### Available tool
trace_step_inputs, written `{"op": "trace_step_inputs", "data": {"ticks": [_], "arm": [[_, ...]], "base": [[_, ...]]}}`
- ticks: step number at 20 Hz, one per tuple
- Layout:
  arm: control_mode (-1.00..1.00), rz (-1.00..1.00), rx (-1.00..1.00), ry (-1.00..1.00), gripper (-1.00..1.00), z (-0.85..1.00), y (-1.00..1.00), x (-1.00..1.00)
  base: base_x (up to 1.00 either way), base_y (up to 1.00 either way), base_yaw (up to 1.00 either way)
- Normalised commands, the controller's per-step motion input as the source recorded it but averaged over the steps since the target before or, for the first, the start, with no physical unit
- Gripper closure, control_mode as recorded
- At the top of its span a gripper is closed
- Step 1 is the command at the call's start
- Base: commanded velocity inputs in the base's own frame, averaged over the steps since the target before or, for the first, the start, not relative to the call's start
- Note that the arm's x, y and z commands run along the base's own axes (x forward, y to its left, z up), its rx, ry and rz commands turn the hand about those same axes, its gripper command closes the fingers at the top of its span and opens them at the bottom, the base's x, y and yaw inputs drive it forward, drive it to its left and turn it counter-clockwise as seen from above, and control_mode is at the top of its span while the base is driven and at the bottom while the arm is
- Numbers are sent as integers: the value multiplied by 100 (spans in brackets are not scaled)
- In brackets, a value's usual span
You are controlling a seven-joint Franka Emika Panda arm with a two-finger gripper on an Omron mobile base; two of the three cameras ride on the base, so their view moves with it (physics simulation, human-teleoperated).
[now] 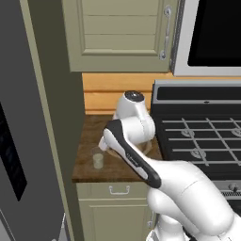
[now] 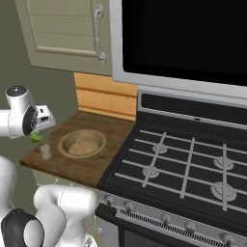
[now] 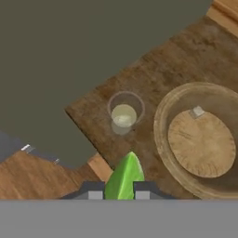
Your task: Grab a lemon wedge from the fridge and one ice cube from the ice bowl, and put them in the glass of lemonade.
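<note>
Claw [image 3: 119, 194] pinching green lemon wedge [image 3: 123, 176]; clear round glass [image 3: 124, 114] at twelve o'clock, tan bowl [image 3: 162, 139] at two.

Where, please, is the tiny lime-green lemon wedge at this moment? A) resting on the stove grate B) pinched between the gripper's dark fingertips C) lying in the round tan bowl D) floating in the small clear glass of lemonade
B: in the hand view the lime-green lemon wedge sits between the gripper fingertips, above the wooden counter, short of the glass of lemonade.
</note>
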Motion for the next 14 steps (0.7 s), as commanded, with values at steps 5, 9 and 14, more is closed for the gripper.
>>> {"op": "trace_step_inputs", "data": {"ticks": [5,9,14], "arm": [[-100,6,-7,13,100,-40,32,61],[-100,3,-4,8,100,-6,18,19],[-100,0,-3,5,100,0,8,9]], "base": [[0,0,0],[0,0,0],[0,0,0]]}}
